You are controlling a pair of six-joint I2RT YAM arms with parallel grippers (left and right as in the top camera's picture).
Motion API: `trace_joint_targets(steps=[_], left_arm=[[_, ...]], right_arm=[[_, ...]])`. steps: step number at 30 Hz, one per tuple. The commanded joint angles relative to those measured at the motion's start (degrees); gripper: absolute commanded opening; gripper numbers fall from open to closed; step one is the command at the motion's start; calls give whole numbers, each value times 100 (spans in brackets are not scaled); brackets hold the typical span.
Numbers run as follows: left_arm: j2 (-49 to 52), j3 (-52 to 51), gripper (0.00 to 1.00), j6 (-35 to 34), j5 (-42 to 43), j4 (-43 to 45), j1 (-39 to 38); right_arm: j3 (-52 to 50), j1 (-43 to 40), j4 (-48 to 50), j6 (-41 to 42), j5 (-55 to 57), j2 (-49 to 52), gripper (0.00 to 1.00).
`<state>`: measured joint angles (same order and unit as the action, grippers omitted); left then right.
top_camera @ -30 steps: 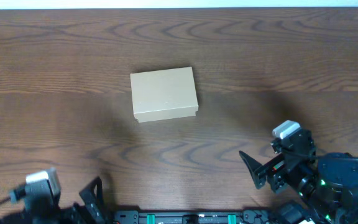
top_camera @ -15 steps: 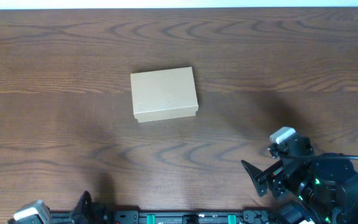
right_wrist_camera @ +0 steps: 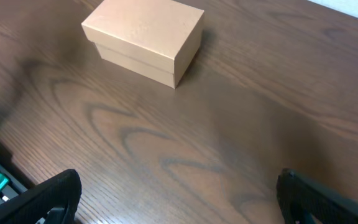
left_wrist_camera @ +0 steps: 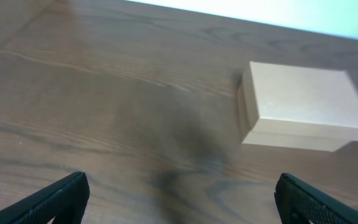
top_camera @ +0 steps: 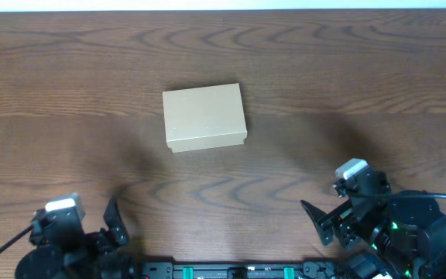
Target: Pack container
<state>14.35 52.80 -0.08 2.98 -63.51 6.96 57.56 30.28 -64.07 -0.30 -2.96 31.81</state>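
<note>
Container (top_camera: pixel 205 117), lid apparently shut, standing alone: with left gripper (left_wrist_camera: pixel 180 196) and right gripper (right_wrist_camera: pixel 179 196) both spread empty, brace its base while you lift the flap.

Nothing to read: no text, label, brand, number or sign was legible in any of the three views. The box (top_camera: pixel 204 116) showed only plain tan faces.
</note>
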Motion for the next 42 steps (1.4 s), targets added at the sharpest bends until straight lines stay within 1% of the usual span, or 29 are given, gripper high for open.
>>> trace_joint_targets(steps=[1, 4, 9, 14, 20, 27, 37, 42], left_arm=[[-286, -503, 95, 461, -42, 227, 7], [-549, -1051, 95, 616, -39, 564, 2], [-929, -1873, 95, 654, -15, 1058, -129], [-1154, -2492, 95, 654, 146, 1421, -330], [-1419, -3182, 95, 649, 332, 1714, -365], [-1414, -3604, 95, 654, 284, 1897, -365], [-1416, -3845, 95, 780, 87, 1895, -365], [-1414, -3851, 95, 780, 90, 1633, -365]], right_arm=[[-15, -37, -7, -63, 37, -4, 99], [-15, -37, -7, -63, 37, -4, 99], [-15, -35, -7, -63, 37, -4, 99], [-15, -35, -7, -63, 39, -4, 99], [-15, -37, -7, -63, 39, -4, 99], [-15, -35, -7, -63, 39, -4, 99], [-15, -35, -7, -63, 37, -4, 99], [-15, -37, -7, -63, 37, -4, 99]])
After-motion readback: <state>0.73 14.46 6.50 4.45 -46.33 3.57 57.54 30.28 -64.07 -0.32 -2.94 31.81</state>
